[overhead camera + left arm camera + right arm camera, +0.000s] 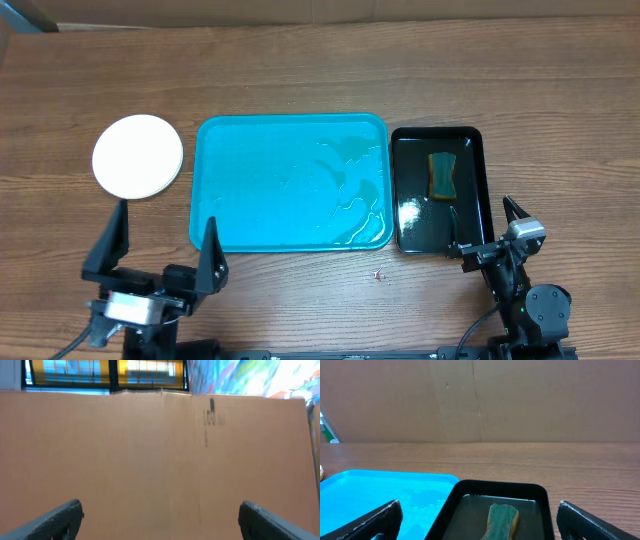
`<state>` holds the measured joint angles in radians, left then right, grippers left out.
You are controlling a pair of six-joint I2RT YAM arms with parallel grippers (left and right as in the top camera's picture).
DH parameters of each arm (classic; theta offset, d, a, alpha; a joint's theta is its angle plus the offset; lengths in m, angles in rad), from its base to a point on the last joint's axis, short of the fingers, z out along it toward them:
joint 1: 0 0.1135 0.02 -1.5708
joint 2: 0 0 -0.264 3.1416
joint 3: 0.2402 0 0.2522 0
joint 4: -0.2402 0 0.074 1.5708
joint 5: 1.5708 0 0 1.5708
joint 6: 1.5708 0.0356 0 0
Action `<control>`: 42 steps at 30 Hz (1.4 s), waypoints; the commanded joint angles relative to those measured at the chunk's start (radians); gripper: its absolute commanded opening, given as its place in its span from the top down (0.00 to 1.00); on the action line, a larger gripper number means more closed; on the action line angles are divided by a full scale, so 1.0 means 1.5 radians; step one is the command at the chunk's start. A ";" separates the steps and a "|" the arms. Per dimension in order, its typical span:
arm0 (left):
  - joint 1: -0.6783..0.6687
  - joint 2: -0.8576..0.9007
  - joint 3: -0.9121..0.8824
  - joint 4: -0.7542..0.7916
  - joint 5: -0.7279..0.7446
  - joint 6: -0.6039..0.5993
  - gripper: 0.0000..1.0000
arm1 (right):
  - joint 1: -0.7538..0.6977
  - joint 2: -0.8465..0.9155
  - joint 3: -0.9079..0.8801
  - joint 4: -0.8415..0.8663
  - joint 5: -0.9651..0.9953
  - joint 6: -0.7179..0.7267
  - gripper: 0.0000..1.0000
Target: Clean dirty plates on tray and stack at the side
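Observation:
A stack of plates [138, 156], white on top, sits on the table left of the turquoise tray [290, 183]. I cannot tell how many plates are in it. The tray holds no plates and has wet streaks; its corner shows in the right wrist view [385, 490]. My left gripper [165, 250] is open and empty near the front edge, below the plates; in its wrist view [160, 520] it faces a cardboard wall with a window and colourful art above it. My right gripper [485, 228] is open and empty at the front end of the black tray, and its wrist view [479, 522] shows the same.
A narrow black tray [437, 190] right of the turquoise tray holds water and a green-and-yellow sponge [442, 175], also seen in the right wrist view [502, 520]. A small scrap [379, 273] lies on the wood in front of the trays. A cardboard wall [480, 400] stands behind the table.

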<state>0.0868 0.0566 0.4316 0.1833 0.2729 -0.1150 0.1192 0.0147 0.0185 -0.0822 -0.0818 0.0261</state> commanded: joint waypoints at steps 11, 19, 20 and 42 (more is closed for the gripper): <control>0.004 -0.036 -0.222 0.038 -0.137 -0.103 0.00 | -0.003 -0.008 -0.007 0.004 -0.004 0.002 0.00; 0.004 -0.036 -0.285 -0.035 -0.190 -0.158 0.00 | -0.003 -0.008 -0.007 0.004 -0.004 0.002 0.00; 0.004 -0.036 -0.285 -0.058 -0.190 -0.158 0.00 | -0.003 -0.008 -0.007 0.004 -0.004 0.002 0.00; 0.004 -0.035 -0.284 -0.174 -0.182 -0.103 0.00 | -0.003 -0.008 -0.007 0.004 -0.004 0.002 0.00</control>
<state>0.0868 0.0151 0.0082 -0.0765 0.0086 -0.2882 0.1184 0.0147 0.0185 -0.0818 -0.0818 0.0257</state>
